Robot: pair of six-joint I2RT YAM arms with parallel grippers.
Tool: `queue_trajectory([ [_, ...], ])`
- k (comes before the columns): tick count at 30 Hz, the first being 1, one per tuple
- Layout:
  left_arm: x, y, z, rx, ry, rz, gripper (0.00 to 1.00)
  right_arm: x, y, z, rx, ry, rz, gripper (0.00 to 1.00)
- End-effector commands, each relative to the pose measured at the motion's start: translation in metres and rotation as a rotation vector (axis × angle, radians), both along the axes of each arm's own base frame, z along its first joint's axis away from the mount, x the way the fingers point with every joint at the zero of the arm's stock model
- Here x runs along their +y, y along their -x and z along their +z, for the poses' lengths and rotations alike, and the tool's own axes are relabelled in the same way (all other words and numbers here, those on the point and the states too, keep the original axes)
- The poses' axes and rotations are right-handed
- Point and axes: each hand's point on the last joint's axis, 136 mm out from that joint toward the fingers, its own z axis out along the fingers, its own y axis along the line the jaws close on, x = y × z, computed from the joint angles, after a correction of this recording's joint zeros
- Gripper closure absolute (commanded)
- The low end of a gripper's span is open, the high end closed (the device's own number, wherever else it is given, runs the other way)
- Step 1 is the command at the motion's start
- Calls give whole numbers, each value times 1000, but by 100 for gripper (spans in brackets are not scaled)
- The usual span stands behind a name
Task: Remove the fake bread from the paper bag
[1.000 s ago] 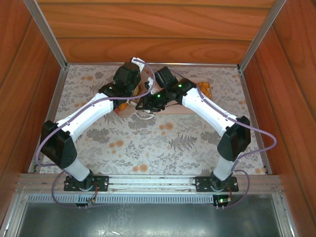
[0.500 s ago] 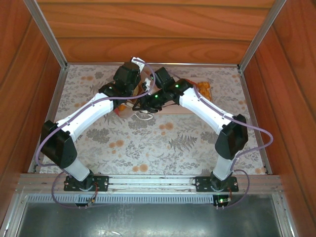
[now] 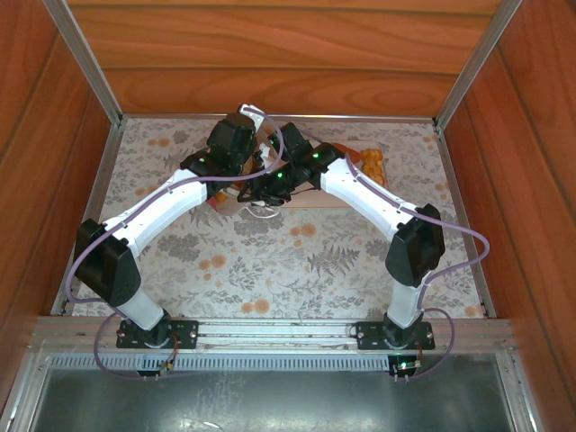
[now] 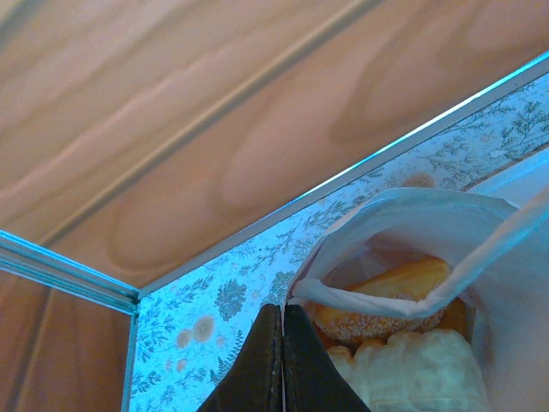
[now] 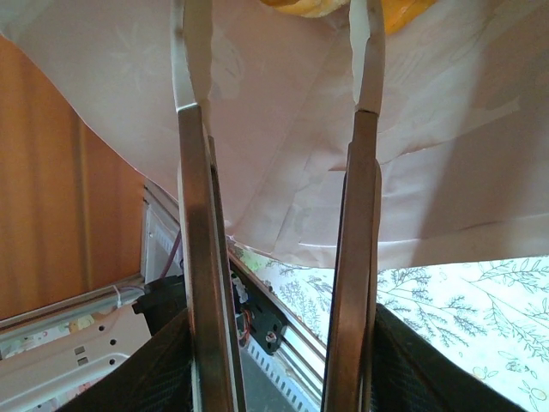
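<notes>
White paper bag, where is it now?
Lower right of the left wrist view: the white paper bag, golden toy bread inside, rim at the left gripper.

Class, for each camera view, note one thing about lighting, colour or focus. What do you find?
Top external: even warm light, sharp throughout. Left wrist: a cyan cast tints the tablecloth and paper bag; the wooden wall is soft. Right wrist: the bag's paper glows pale behind the right gripper's dark fingers.

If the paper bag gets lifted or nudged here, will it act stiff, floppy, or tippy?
Probably floppy: the rim of the paper bag sags and curls unevenly around its mouth. Likely light for its size, with only small fake bread pieces showing inside. Its thin, creased wall would probably buckle under a push rather than hold its shape.
</notes>
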Motion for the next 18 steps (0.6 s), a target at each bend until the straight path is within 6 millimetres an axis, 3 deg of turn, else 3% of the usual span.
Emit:
queue_trajectory([
  [1,-5,-2,21,-50,57,6,100,10,-5,10,-30,-29,8,50],
  [7,-4,-2,20,-47,58,8,100,10,-10,6,-32,-4,-7,56],
  [12,-3,-2,19,-46,53,12,100,0,-14,4,-69,47,-37,76],
  [18,-1,-2,18,-47,47,21,100,-12,-11,14,-115,54,-56,84],
])
